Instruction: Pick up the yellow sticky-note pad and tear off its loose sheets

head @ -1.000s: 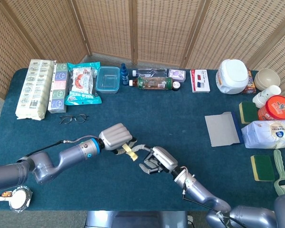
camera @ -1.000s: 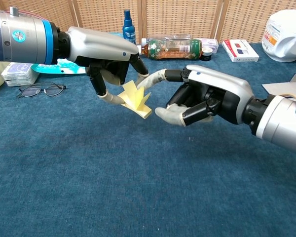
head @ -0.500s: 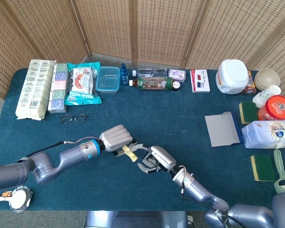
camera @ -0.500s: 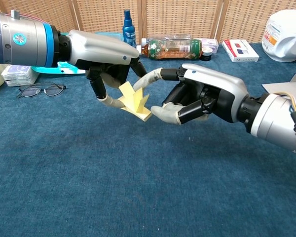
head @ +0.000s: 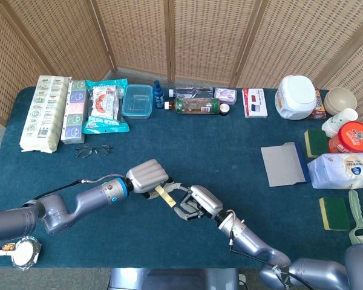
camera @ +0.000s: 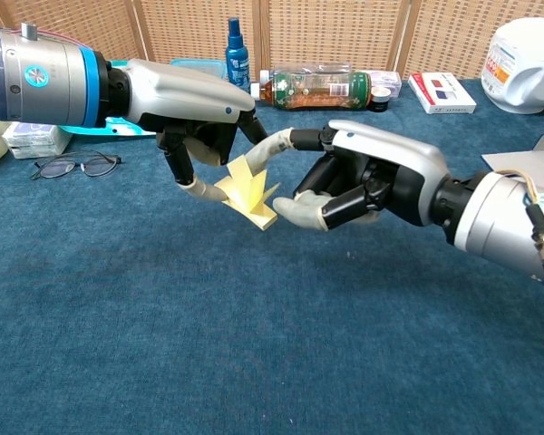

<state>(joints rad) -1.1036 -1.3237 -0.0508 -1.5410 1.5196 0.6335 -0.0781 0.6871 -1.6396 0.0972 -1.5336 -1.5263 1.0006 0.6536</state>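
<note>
My left hand (camera: 192, 107) holds the yellow sticky-note pad (camera: 247, 192) off the blue tablecloth, near the table's middle front. The pad's loose sheets fan upward. From the right, my right hand (camera: 372, 177) meets the pad: its thumb touches the pad's lower right corner and a forefinger reaches over the fanned sheets, with a gap still between the two. Its other fingers are curled in. In the head view the left hand (head: 148, 175), the pad (head: 164, 194) and the right hand (head: 196, 202) sit close together.
Glasses (head: 92, 150) lie left of the hands. A row of bottles, boxes and a plastic tub (head: 137, 100) lines the back edge. A grey sheet (head: 282, 165), sponges and packets crowd the right side.
My right hand has moved slightly left toward the pad, and its thumb and forefinger are still at the sheets. The left hand and pad have dipped slightly.
</note>
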